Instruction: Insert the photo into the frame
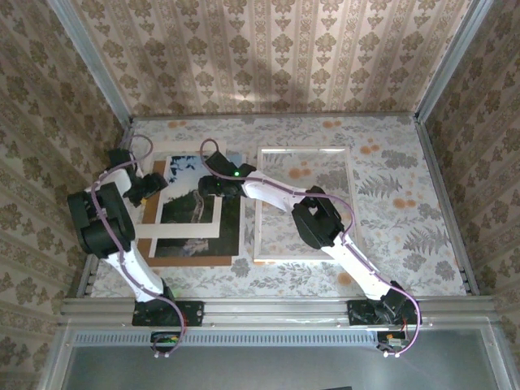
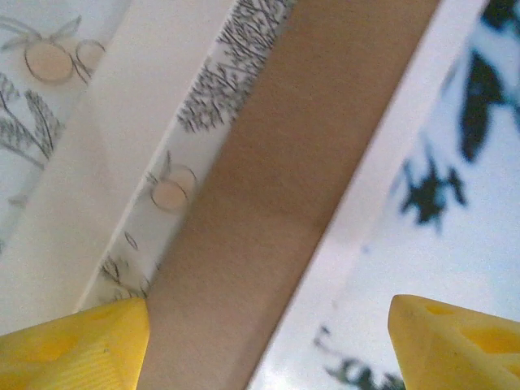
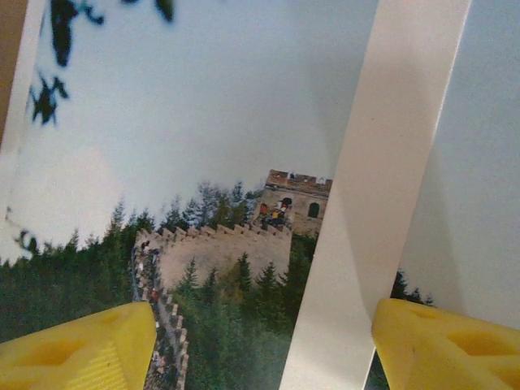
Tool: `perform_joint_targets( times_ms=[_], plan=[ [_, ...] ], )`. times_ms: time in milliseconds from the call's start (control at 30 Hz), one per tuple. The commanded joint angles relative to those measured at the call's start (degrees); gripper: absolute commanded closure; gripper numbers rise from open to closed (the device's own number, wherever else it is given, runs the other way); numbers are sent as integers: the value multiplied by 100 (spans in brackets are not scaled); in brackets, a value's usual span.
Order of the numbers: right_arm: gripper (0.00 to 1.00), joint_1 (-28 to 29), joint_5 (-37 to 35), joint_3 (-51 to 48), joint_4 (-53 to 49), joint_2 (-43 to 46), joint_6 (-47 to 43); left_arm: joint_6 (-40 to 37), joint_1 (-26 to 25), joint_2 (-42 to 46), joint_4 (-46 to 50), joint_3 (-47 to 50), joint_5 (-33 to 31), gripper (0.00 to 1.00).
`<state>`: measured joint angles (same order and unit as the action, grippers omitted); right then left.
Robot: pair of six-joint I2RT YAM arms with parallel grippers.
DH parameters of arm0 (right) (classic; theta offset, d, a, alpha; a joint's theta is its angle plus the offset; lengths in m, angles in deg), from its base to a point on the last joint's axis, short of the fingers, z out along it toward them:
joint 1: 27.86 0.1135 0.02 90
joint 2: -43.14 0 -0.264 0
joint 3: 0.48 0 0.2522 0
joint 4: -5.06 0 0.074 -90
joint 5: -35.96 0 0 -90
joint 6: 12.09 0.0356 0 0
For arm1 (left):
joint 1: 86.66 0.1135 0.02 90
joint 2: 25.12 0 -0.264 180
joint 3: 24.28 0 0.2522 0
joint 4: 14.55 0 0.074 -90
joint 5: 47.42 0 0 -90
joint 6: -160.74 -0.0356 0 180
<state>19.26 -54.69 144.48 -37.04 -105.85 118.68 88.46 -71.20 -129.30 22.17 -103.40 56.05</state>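
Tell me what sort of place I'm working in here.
Likely a staged test booth, not a home: wallpapered walls held by metal posts, a leaf-patterned tabletop, a mounting rail along its near edge.

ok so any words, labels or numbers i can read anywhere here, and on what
None: there is no readable text.
The photo shows sky, trees and a stone wall, with no caption.
The white mat, brown board, frame and table carry no lettering.

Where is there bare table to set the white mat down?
Widest free patch: the tablecloth right of the frame, out to the side wall. A narrower strip runs between the frame's near edge and the rail. The left is crowded: brown board, photo and mat stacked, with the left gripper and right gripper over them.
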Motion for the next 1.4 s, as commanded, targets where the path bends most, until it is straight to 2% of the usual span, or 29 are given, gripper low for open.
perform_joint_targets(
  times_ms=[0, 200, 467, 633, 667, 767, 900, 1100, 1367],
  plan=[
    [28, -87, -344, -197, -394, 108, -229, 328, 74, 513, -360, 73, -14, 20],
    [30, -114, -395, -481, -338, 221, -312, -207, 168, 82, 139, -605, -1287, 15],
    [31, -146, -238, -656, -77, 252, -276, -608, 48, -1245, 996, -1651, -933, 12],
    [32, -157, -69, -683, 54, 219, -215, -664, -68, -1428, 1300, -1755, -1095, 11],
    [32, -154, -21, -683, 97, 199, -186, -664, -78, -1355, 1347, -1716, -1065, 13],
    [32, -166, 110, -628, 179, 119, -124, -660, -95, -1082, 1098, -1411, -456, 21],
    [32, -164, 251, -516, 236, 72, -84, -637, -96, -1192, 1211, -1447, -315, 27],
    [33, -174, 422, -474, 407, 45, 25, -657, -87, -1215, 1165, -1450, 231, 38],
    [33, -213, 460, -486, 408, 85, -16, -741, -70, -1204, 1238, -1506, -47, 56]
  ],
)
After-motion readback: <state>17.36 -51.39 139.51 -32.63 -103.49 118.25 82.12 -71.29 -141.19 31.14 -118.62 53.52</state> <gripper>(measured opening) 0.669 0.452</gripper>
